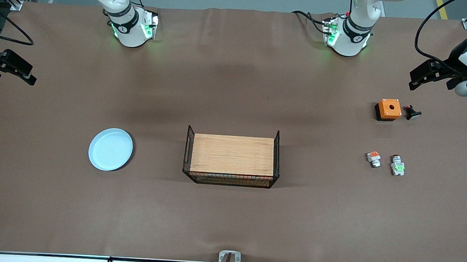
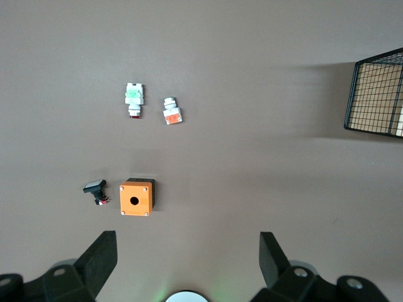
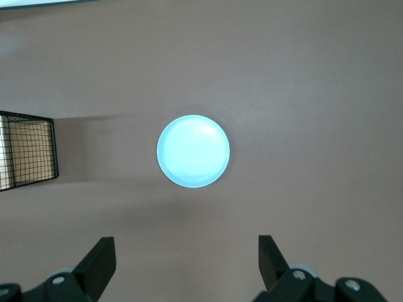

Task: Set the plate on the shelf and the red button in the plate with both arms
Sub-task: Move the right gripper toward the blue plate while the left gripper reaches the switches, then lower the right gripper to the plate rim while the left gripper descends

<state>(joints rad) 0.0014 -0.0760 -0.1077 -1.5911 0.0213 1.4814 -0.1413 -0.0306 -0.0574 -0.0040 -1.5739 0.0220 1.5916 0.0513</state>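
Landmark: wire basket [image 1: 232,161] with wooden block, mid-table.

Plate [image 1: 110,149] beside basket, toward right arm's end. Red button [image 1: 397,166] (green tab) well apart from basket, toward left arm's end.

Left gripper [image 2: 187,259] up over table's left-arm end, jaws wide, empty. Right gripper [image 3: 186,261] over right-arm end, jaws wide, empty.

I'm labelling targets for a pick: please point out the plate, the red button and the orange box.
plate [image 1: 110,149], front view, middle of its shallow dish.
red button [image 1: 397,167], front view, on its green tab.
orange box [image 1: 389,108], front view, top face beside the hole.
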